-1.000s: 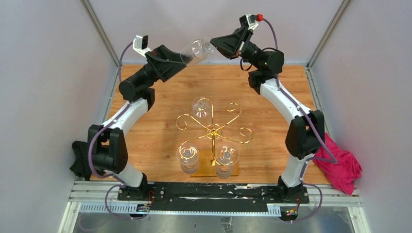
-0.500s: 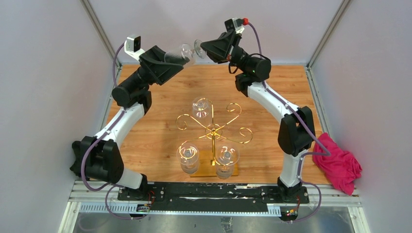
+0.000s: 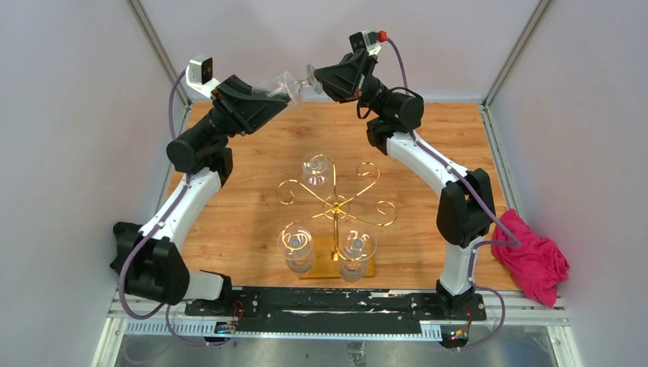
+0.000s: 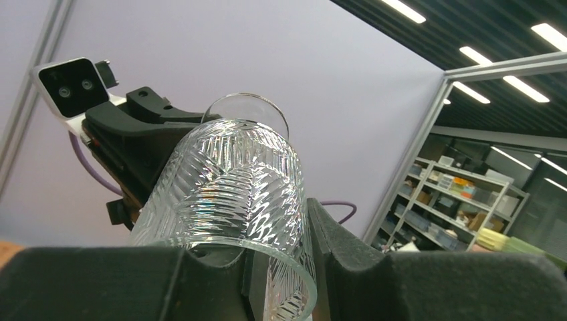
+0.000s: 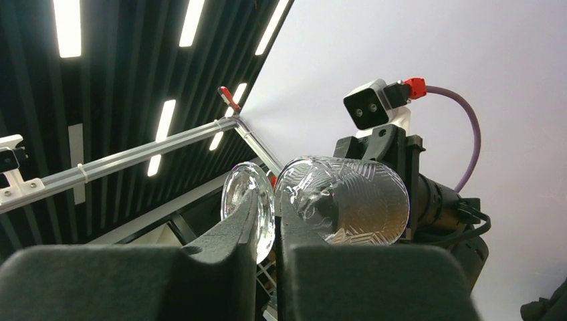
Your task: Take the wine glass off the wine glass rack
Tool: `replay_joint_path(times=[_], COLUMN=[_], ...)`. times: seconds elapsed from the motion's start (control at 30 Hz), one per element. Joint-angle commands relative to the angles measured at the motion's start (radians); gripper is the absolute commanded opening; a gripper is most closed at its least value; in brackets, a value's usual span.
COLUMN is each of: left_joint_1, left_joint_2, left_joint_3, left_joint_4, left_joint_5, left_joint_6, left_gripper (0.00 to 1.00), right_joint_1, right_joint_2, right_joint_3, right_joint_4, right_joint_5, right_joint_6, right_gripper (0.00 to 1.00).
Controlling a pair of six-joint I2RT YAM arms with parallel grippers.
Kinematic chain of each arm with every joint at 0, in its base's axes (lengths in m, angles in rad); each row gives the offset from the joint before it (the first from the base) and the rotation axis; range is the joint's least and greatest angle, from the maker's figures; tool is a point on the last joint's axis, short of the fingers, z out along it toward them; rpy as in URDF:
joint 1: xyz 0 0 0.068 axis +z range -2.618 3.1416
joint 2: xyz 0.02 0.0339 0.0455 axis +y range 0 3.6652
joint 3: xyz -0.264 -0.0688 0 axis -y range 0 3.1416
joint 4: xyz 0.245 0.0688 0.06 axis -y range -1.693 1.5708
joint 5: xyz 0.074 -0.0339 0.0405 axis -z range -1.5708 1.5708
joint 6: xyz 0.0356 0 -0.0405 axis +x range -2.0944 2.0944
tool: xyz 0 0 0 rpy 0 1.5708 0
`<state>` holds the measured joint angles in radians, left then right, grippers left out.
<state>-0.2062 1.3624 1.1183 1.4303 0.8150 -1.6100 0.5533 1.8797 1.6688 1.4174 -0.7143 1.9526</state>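
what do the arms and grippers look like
Left arm and right arm: white links, black joints, purple cables alongside. Left gripper and right gripper are black wedges; each wrist carries a white camera, the right's with a red plug.

Left arm (image 3: pixel 183 202) & right arm (image 3: pixel 428 160) look alike: glossy white link shells btw chunky black joint housings, angular black wedge-shaped heads at the wrists. Each wrist has a small white-cased cam w/ black face & twin lenses, left cam (image 3: pixel 200 70) and right cam (image 3: pixel 359 40); there's a red plug (image 3: pixel 381 35) at the right one, and purple cables (image 5: pixel 476 140) loop along the links. Fingers (image 4: pixel 100 281) are matte black, thick & blocky; both bases sit on a scuffed black plate (image 3: pixel 306 298) on a silver slotted rail (image 3: pixel 145 303).
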Motion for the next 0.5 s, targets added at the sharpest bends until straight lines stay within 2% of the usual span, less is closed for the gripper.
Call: replay_joint_path(times=[0.0,0.03,0.07,0.17,0.27,0.37,0.47], left_joint_1=[-0.021,-0.021,-0.021,-0.019,-0.019,-0.016,-0.015], left_joint_2=[-0.084,-0.103,-0.134,-0.212,-0.288,-0.305,-0.26], left_joint_3=[0.006,0.006,0.006,0.03,0.119,0.269,0.452], left_joint_4=[-0.164,-0.218,-0.311,-0.558,-0.928,-1.244,-1.622], left_joint_5=[0.011,0.005,-0.009,-0.056,-0.121,-0.228,-0.416], left_joint_6=[0.134,0.174,0.244,0.419,0.675,0.863,1.058], left_gripper=[0.0,0.0,0.0,0.0,0.0,0.0,0.0], right_joint_1=[0.03,0.027,0.026,0.015,-0.014,-0.074,-0.163], right_joint_2=[-0.002,-0.006,-0.012,-0.033,-0.073,-0.118,-0.174], right_joint_3=[-0.017,-0.018,-0.021,-0.025,-0.043,-0.094,-0.155], right_joint_4=[-0.041,-0.041,-0.041,-0.051,-0.082,-0.097,-0.097], right_joint_5=[-0.094,-0.095,-0.095,-0.102,-0.114,-0.113,-0.116], right_joint_6=[-0.049,-0.049,-0.052,-0.068,-0.097,-0.1,-0.1], right_gripper=[0.18,0.27,0.39,0.58,0.79,0.88,0.89])
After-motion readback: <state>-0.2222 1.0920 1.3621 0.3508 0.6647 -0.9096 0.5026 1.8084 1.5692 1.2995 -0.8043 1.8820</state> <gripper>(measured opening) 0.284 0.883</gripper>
